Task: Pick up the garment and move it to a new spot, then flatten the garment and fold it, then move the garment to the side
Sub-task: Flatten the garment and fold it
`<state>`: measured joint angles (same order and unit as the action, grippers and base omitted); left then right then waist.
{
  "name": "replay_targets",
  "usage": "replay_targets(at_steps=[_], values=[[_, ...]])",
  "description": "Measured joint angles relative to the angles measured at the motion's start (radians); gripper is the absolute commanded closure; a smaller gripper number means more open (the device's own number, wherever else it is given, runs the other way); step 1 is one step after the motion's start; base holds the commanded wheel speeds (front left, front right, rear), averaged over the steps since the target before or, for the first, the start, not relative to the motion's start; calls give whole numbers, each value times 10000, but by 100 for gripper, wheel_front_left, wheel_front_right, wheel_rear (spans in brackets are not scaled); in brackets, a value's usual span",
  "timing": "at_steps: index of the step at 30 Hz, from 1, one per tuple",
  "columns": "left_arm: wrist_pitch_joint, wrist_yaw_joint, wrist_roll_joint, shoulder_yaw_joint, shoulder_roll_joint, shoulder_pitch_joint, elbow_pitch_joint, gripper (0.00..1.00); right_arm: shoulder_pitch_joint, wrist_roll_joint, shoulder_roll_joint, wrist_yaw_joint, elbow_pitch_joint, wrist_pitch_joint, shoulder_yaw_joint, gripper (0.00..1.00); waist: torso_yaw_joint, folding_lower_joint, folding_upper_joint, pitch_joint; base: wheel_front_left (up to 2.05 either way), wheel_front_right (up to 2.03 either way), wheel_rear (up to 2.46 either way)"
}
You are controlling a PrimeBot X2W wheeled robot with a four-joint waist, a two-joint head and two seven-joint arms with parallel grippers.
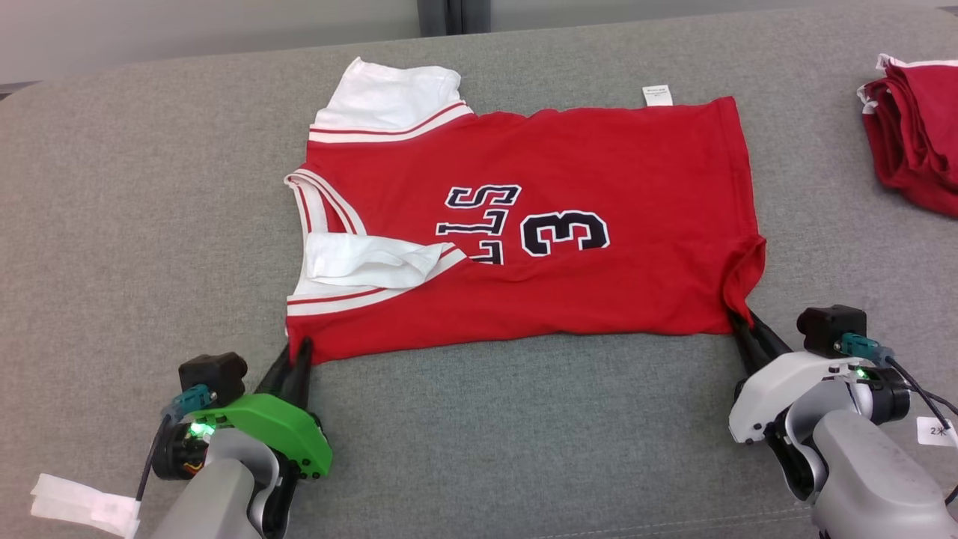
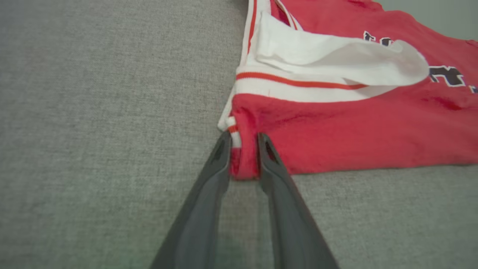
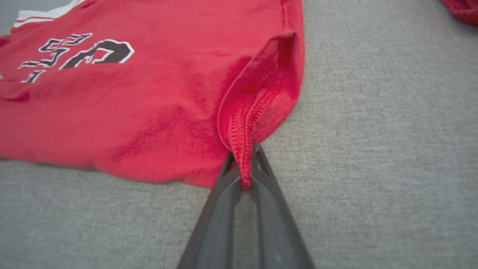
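Note:
The garment (image 1: 569,284) is a red jersey with white sleeves and dark lettering, lying sideways and mostly flat on the grey cushion (image 1: 150,224). One white sleeve is folded over its chest. My left gripper (image 1: 297,350) is shut on the garment's near left corner (image 2: 244,157), by the striped shoulder seam. My right gripper (image 1: 742,320) is shut on the near right corner, where the hem (image 3: 244,149) bunches up between its fingers (image 3: 261,175).
A second red garment (image 1: 917,135) lies folded at the far right edge of the cushion. A white tag (image 1: 82,505) hangs by my left forearm. Bare grey cushion stretches in front of the jersey and to its left.

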<state>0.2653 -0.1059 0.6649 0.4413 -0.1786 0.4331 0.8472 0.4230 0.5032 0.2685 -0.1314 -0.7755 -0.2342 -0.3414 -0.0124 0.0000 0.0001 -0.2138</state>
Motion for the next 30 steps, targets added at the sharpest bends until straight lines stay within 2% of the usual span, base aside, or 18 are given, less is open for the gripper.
replay_targets(at_steps=[5,11,19,23,24,25,26,27,30], values=[[-12,-81,-31,-351,15,-206,-523,100,-256,249,19,0,228,-203,165,100,-6,0,0,331,0,0,0],[-13,-69,-192,-903,-17,-1550,-1802,100,-1366,433,128,0,1147,-270,270,100,-26,0,0,884,0,0,0],[-13,316,-428,-1315,107,-3765,-3509,100,-3168,458,504,0,2523,27,639,100,-34,0,0,1458,0,0,0],[-13,468,-422,-1285,222,-4414,-3929,100,-3867,619,370,-2,3024,403,1271,100,-96,0,0,1517,0,0,0],[-15,531,-439,-1239,224,-4445,-3952,100,-3957,727,288,-2,3106,443,1438,94,-109,0,0,1520,0,0,0],[-40,583,-520,-1198,221,-4447,-3994,62,-4039,842,173,-2,3206,479,1597,31,-123,0,0,1530,0,0,0],[-42,635,-537,-1183,228,-4443,-4050,23,-4098,838,98,0,3275,525,1674,0,-136,0,0,1540,0,0,0],[-42,667,-537,-1195,240,-4435,-4056,0,-4143,752,84,0,3313,602,1710,0,-145,0,0,1555,0,0,0],[-42,709,-627,-1204,249,-4351,-4073,0,-4176,347,48,4,3574,546,1847,0,-144,0,0,1585,0,0,0]])
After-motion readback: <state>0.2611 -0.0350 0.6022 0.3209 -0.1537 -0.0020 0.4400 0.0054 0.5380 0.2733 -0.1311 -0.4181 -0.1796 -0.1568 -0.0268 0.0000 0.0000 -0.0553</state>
